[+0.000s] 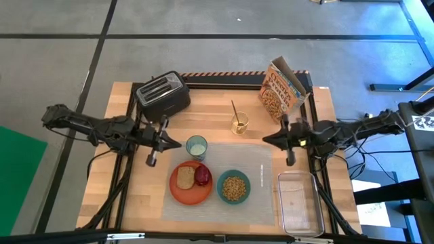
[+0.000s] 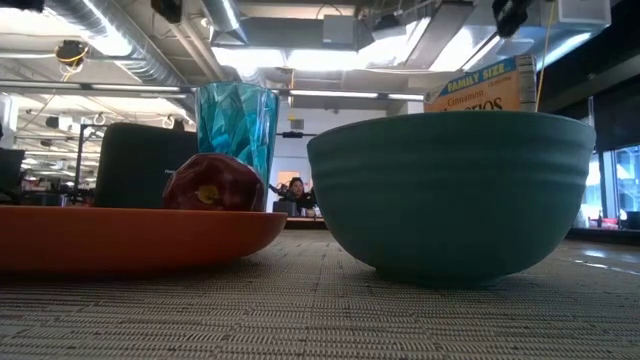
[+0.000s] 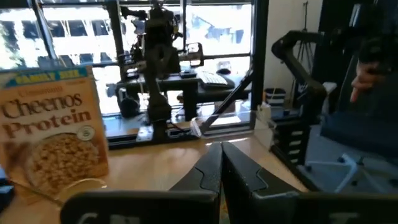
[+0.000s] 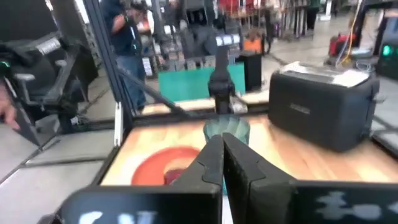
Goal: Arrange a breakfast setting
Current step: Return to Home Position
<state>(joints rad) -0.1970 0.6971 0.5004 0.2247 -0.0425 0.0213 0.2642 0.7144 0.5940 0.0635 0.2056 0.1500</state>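
Note:
A grey placemat (image 1: 261, 177) lies at the table's near middle. On it rest an orange plate (image 1: 183, 193) carrying a toast slice (image 1: 184, 177) and a dark red fruit (image 1: 203, 176), and a teal bowl (image 1: 234, 188) filled with cereal. A translucent green cup (image 1: 196, 146) stands at the mat's far left corner. A gold spoon (image 1: 234, 112) leans in a small clear glass (image 1: 239, 124) beyond the mat. My left gripper (image 1: 179, 144) is shut and empty, just left of the cup. My right gripper (image 1: 266, 141) is shut and empty, above the mat's far right part.
A black toaster (image 1: 163, 95) stands at the far left. A cereal box (image 1: 283, 91) stands at the far right. A clear plastic tub (image 1: 298, 202) sits at the near right, beside the mat. In the low view the bowl (image 2: 455, 190) and plate (image 2: 130, 240) fill the foreground.

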